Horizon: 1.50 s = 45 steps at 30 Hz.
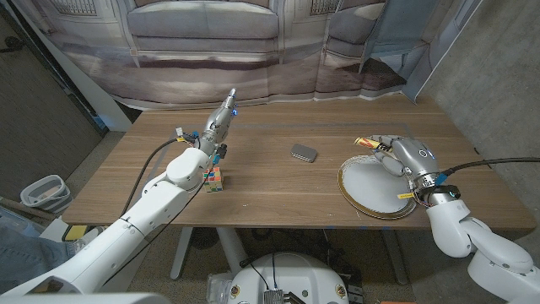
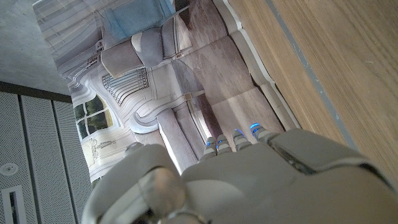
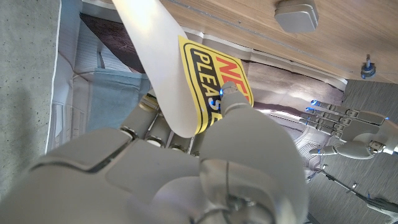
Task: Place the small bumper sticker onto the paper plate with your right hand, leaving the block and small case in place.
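My right hand (image 1: 406, 157) hovers over the far part of the white paper plate (image 1: 369, 186) and pinches the small bumper sticker (image 1: 369, 143). In the right wrist view the sticker (image 3: 208, 87) is yellow with black and red lettering, curved, and held between fingers of my right hand (image 3: 205, 168). The grey small case (image 1: 305, 152) lies on the table left of the plate, also seen as the case (image 3: 296, 15). The multicoloured block (image 1: 216, 178) stands beside my left forearm. My left hand (image 1: 218, 125) is raised above the table, fingers stretched out and holding nothing.
The wooden table (image 1: 278, 190) has bare surface between block, case and plate. A printed backdrop hangs behind its far edge. A bin (image 1: 44, 192) stands on the floor at the left. My left hand (image 2: 249, 180) and table (image 2: 329, 62) show in its wrist view.
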Available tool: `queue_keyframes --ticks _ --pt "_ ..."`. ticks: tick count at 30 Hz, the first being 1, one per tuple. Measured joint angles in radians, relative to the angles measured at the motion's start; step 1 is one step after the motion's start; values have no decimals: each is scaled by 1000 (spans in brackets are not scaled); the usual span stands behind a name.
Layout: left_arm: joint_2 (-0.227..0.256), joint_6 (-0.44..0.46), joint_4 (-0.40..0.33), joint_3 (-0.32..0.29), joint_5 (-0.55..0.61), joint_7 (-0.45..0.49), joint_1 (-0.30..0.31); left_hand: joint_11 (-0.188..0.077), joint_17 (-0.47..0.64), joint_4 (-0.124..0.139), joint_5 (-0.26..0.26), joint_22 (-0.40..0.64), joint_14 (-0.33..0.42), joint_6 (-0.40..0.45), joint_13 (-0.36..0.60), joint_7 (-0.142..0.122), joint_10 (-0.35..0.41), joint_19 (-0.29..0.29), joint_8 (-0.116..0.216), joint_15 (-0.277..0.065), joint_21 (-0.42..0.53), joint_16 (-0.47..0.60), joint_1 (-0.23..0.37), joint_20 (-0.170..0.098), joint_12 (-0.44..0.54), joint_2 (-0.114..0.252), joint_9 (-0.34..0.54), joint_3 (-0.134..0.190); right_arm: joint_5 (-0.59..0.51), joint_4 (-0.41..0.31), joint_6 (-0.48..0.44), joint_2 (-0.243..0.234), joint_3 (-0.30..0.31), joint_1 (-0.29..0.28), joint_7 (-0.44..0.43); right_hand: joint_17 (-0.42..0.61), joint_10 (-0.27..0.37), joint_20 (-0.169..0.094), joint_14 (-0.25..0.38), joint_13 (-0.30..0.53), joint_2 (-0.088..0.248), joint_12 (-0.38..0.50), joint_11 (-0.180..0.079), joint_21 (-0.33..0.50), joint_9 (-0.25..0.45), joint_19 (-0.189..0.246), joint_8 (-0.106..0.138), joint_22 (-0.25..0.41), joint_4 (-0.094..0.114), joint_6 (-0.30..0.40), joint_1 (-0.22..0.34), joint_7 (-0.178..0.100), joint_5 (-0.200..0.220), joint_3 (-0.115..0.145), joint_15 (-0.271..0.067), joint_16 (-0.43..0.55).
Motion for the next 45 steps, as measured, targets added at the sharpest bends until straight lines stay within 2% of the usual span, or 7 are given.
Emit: queue_keyframes --ticks 13,45 --pt "0 17 14 8 -1 -14 -24 0 0 3 0 0 0 -4 0 4 0 0 0 0 0 0 0 0 0 0 0 -3 -26 10 -5 25 -13 -8 0 0 0 -1 0 0 0 -6 0 0 0 -1 0 0 0 0 0 0 0 0 0 0" --pt "-11 17 51 17 -5 -32 -50 0 0 3 0 0 0 -13 0 2 0 0 -4 0 0 0 4 0 0 4 0 -3 -94 13 -71 33 -62 -17 -30 0 13 -4 0 0 0 -6 -2 0 0 -4 0 0 4 18 0 0 0 4 0 0"
